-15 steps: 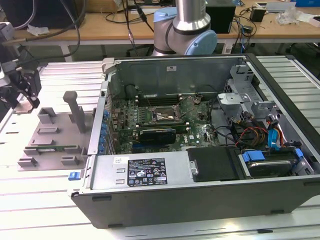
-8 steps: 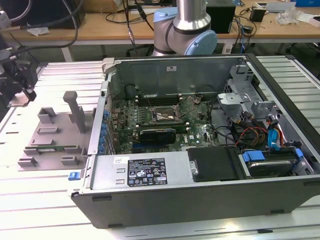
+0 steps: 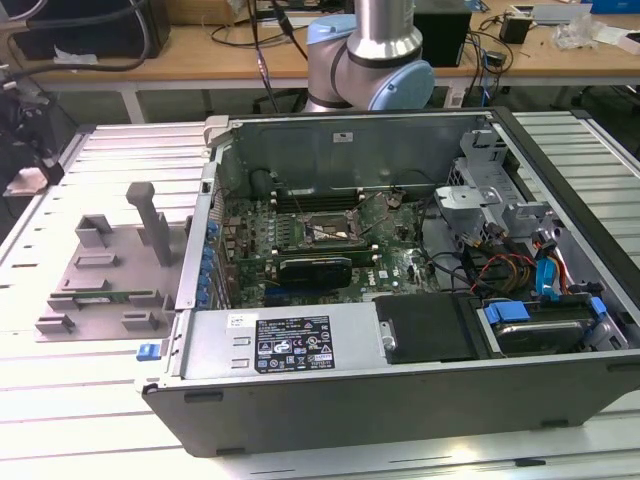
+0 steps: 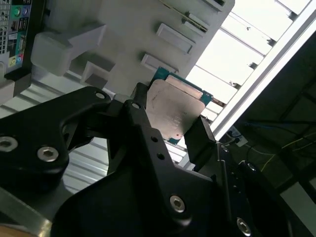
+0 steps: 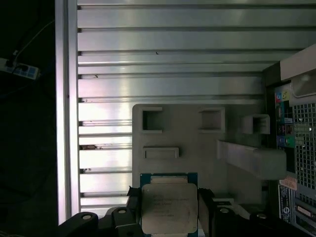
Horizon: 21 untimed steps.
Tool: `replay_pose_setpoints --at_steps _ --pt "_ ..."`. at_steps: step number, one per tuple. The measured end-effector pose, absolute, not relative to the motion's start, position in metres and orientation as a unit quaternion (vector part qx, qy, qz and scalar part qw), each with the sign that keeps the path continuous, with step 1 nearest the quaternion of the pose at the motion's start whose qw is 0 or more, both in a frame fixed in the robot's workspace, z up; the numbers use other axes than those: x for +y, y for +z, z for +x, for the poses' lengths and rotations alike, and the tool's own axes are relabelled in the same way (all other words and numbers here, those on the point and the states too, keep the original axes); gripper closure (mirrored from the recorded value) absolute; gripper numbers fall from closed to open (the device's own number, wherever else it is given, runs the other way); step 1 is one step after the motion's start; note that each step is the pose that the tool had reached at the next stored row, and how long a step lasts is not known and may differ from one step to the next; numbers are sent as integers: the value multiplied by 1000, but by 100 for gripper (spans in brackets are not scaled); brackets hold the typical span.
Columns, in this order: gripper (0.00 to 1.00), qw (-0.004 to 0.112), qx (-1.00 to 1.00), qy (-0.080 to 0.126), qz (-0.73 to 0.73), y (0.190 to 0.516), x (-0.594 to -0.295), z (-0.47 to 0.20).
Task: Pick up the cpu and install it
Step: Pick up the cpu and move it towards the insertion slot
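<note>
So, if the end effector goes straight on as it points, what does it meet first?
Probably the grey plastic tray with upright posts, beyond the small square silver-topped cpu the end effector grips; depth is unclear.

We have the cpu (image 5: 169, 207), a small flat square with a dull silver-grey metal lid on a blue-green board, pinched at two opposite edges by the gripper (image 4: 169, 116). In both wrist views its metal face looks at us, with the grey tray (image 5: 187, 133) behind it.

Slatted metal table (image 3: 60, 420); cluttered wooden bench (image 3: 200, 60) behind.
</note>
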State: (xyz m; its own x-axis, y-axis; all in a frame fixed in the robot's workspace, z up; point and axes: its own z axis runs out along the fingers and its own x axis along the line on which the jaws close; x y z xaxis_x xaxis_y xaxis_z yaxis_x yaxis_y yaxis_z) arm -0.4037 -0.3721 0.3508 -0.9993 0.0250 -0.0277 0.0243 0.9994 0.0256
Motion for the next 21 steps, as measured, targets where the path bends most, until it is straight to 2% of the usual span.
replay_pose_setpoints --at_steps 21 --pt "45 14 1000 13 12 406 -366 -404"
